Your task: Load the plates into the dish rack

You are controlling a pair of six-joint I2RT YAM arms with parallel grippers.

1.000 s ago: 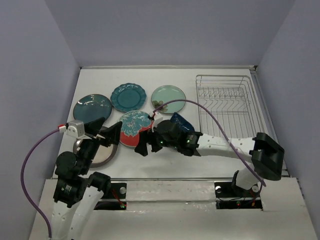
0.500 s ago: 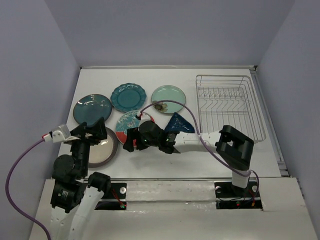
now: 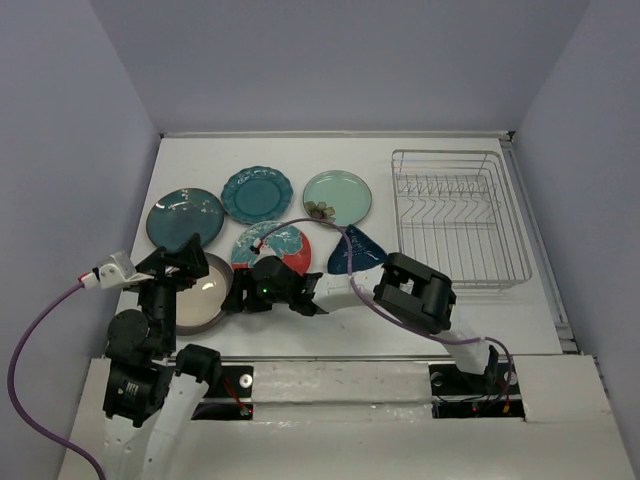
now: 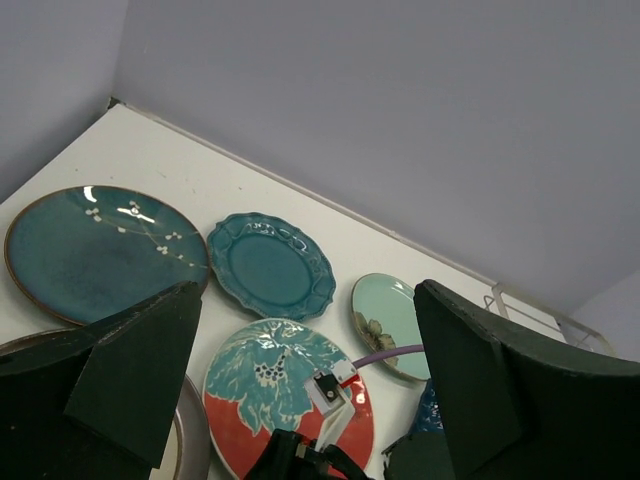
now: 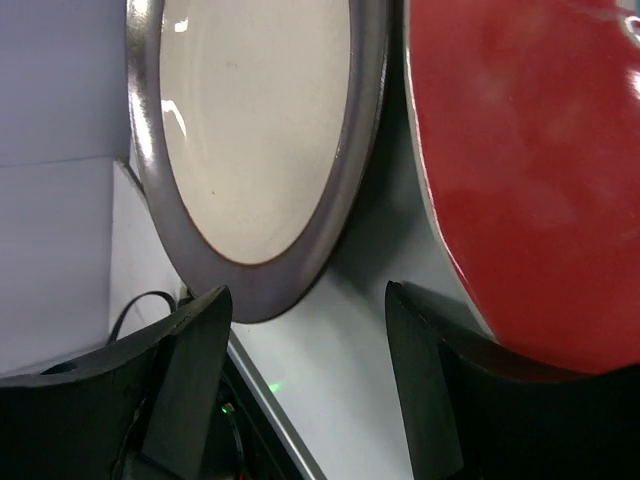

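Six plates lie on the table: dark teal (image 3: 185, 215), scalloped teal (image 3: 257, 193), pale mint (image 3: 337, 197), red floral (image 3: 275, 243), grey-beige (image 3: 195, 295) and dark blue (image 3: 358, 252). The dish rack (image 3: 455, 215) stands at the right with no plates in it. My right gripper (image 3: 238, 298) is open and empty, low over the bare gap between the grey-beige plate (image 5: 255, 150) and the red plate (image 5: 530, 170). My left gripper (image 3: 180, 262) is open and empty, raised above the grey-beige plate. Its view shows the dark teal plate (image 4: 95, 250), the scalloped plate (image 4: 270, 265) and the red floral plate (image 4: 262, 385).
The right arm stretches leftward across the table's front, its purple cable (image 3: 340, 230) looping over the red and dark blue plates. The table's near edge (image 5: 270, 400) runs just below the right gripper. Walls enclose the table on three sides.
My right arm has swept left, from beside the dark blue plate to the gap between the red and grey-beige plates. My left gripper has drawn back slightly to the left.
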